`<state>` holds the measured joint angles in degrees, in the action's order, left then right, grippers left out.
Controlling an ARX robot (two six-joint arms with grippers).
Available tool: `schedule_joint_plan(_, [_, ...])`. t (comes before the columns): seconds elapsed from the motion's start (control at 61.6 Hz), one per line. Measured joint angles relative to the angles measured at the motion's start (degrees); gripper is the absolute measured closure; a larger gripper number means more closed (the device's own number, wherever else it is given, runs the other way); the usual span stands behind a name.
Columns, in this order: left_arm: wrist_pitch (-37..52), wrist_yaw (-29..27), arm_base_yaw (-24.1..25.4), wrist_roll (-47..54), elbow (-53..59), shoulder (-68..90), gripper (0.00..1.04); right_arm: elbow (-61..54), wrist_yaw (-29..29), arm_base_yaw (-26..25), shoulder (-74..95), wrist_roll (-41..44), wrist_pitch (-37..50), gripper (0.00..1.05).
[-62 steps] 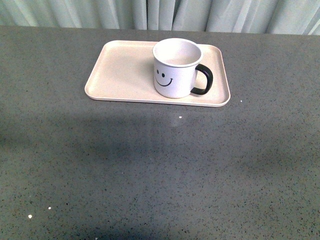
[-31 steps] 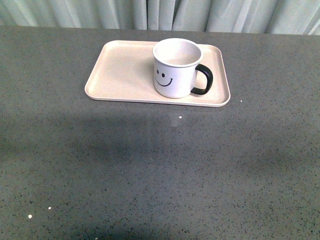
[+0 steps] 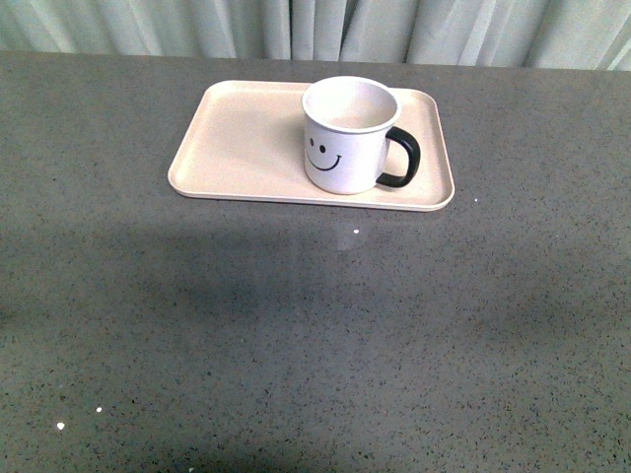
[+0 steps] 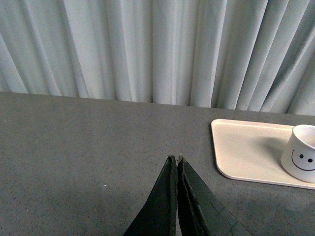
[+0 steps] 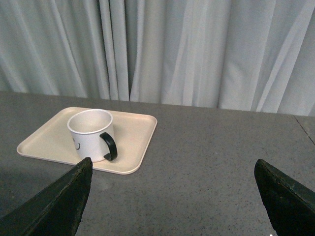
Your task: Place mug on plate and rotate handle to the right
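Observation:
The white mug (image 3: 347,136) with a black smiley face stands upright on the right half of the pale pink-beige plate (image 3: 242,143). Its black handle (image 3: 403,158) points right. The mug also shows in the right wrist view (image 5: 90,134) and, partly cut off, in the left wrist view (image 4: 301,155). Neither arm shows in the front view. My left gripper (image 4: 175,160) is shut and empty, over bare table well short of the plate (image 4: 246,152). My right gripper (image 5: 173,167) is open wide and empty, apart from the plate (image 5: 133,132).
The grey speckled table (image 3: 315,325) runs to the pale pleated curtain (image 3: 315,30) at the back. A few small white specks (image 3: 356,232) lie on the table in front of the plate.

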<state>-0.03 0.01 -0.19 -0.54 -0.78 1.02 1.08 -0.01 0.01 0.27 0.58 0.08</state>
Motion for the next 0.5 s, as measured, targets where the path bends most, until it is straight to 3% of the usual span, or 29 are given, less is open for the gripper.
schedule_joint_plan(0.13, [0.0, 0.0, 0.0, 0.0, 0.0, -0.1, 1.03, 0.0, 0.0, 0.0, 0.0, 0.0, 0.0, 0.09])
schedule_joint_plan(0.162, [0.0, 0.0, 0.0, 0.0, 0.0, -0.1, 1.00, 0.0, 0.0, 0.0, 0.0, 0.0, 0.0, 0.09])
schedule_joint_plan(0.39, [0.0, 0.0, 0.0, 0.0, 0.0, -0.1, 0.56, 0.0, 0.0, 0.0, 0.0, 0.0, 0.0, 0.09])
schedule_joint_plan(0.503, [0.0, 0.0, 0.0, 0.0, 0.0, -0.1, 0.34, 11.2, -17.7, -5.5, 18.5, 6.8, -22.0, 0.09])
